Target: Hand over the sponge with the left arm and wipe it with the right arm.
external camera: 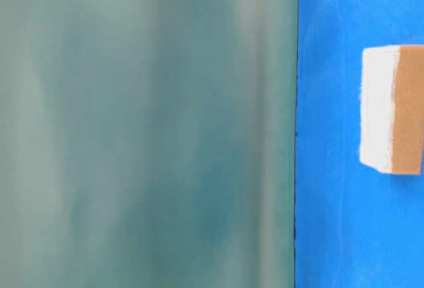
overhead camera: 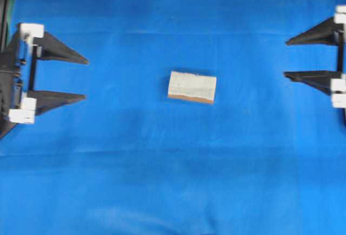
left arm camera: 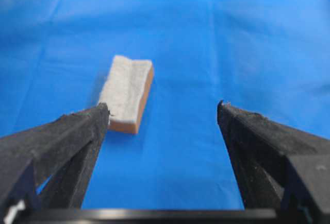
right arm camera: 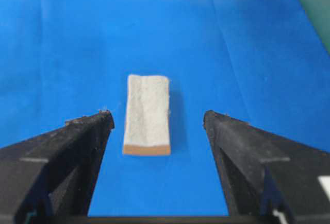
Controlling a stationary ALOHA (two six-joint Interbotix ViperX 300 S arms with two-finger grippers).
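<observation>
A: How do the grippers stand?

B: The left gripper (overhead camera: 84, 78) has its fingers spread wide with nothing between them; so does the right gripper (overhead camera: 286, 58).

A: And the sponge (overhead camera: 192, 87)?

B: Flat on the blue cloth (overhead camera: 173, 181), pale side up, well ahead of both sets of tips, between the two arms and touched by neither. I judge the wide jaws suit straddling it, and the middle spot lets either arm reach.

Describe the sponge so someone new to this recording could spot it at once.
A blue cloth covers the whole table. Near its middle, between the open left pincer and open right pincer, lies the sponge, touching neither. It is the only loose item: a small rectangular block, speckled grey-white on top, with a thin orange-brown base.
</observation>
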